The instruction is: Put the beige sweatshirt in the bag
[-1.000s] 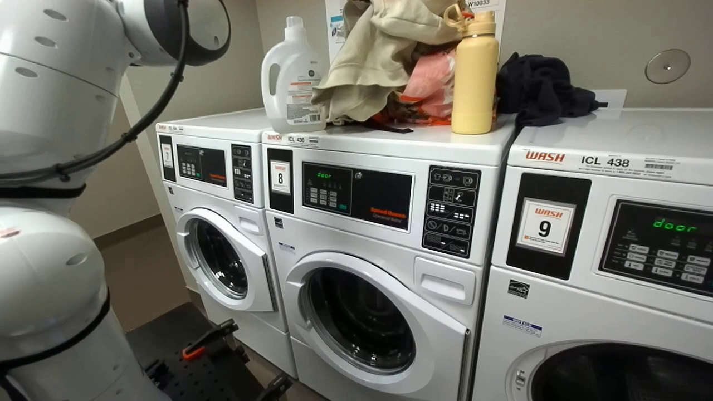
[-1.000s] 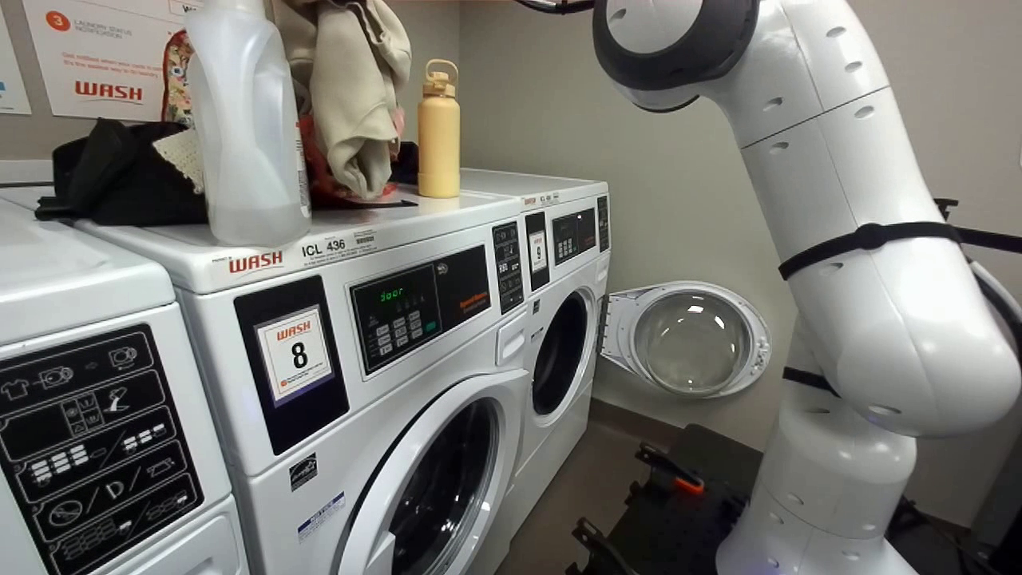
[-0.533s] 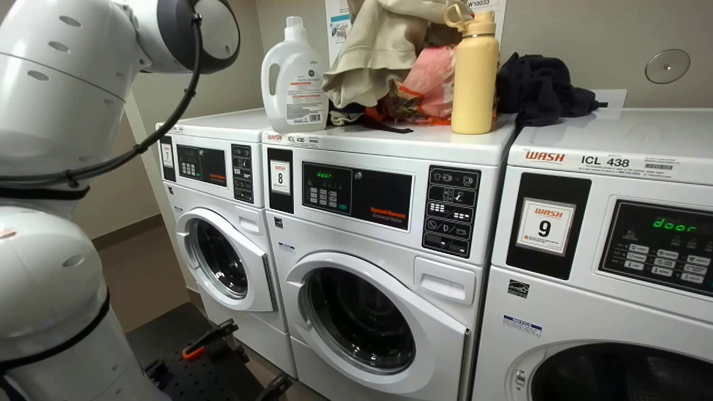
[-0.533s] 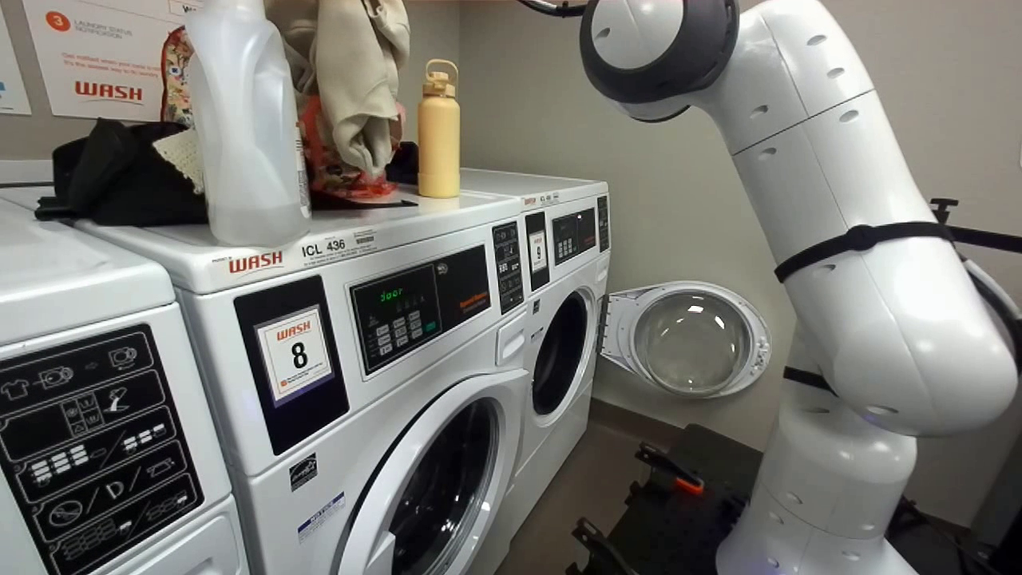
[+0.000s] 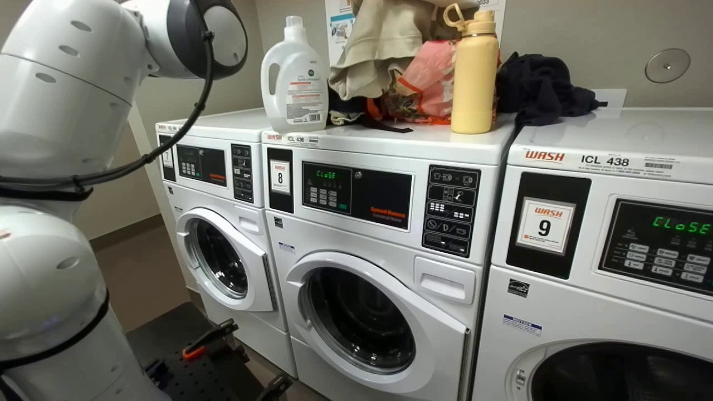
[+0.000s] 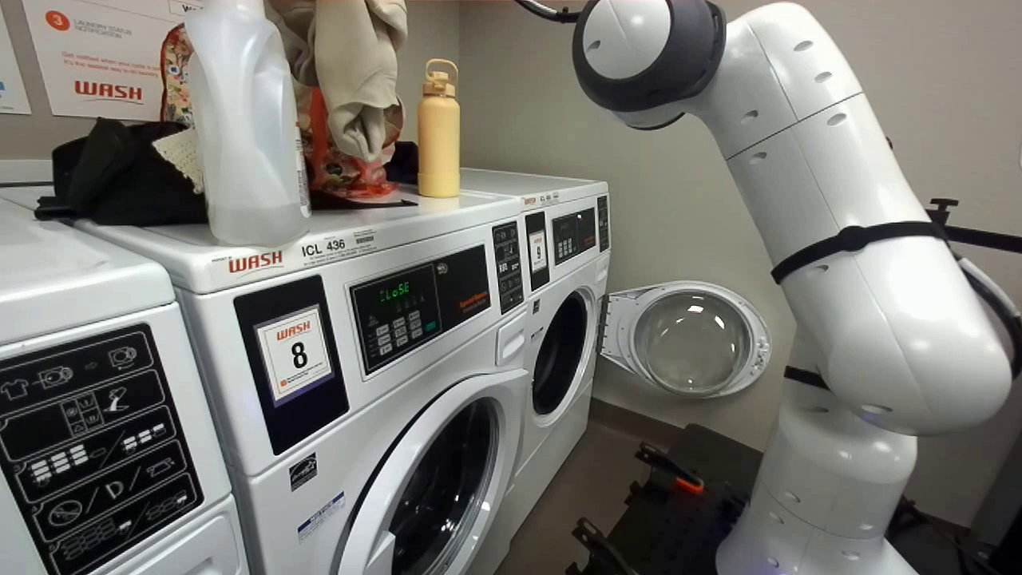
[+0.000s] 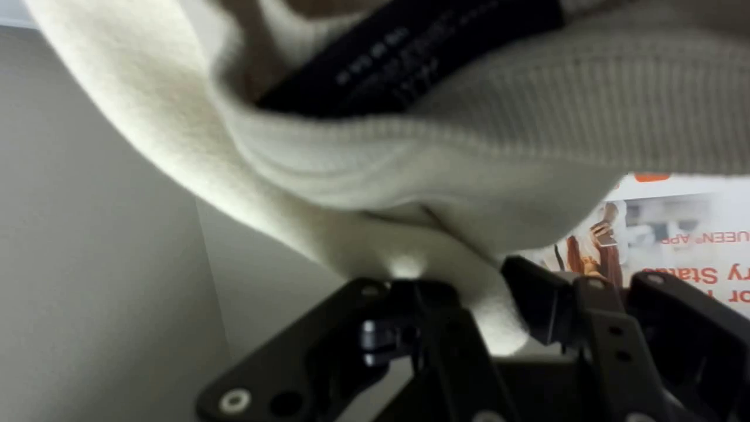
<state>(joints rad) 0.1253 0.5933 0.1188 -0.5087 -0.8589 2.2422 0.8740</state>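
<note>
Gripper [image 7: 477, 299] is clamping sweatshirt [image 5: 384, 50], lifting higher, uncovering more bag [image 5: 429, 78] behind front edge of washer top [image 5: 429, 135]; probably is gaining height for lowering in.

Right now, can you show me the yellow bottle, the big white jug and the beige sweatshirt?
Yellow bottle [image 5: 475, 81]: in an exterior view, on the middle of its body.
White jug [image 6: 249, 132]: in an exterior view, on its plain side.
Beige sweatshirt [image 7: 387, 164]: in the wrist view, on its folded cloth.
</note>
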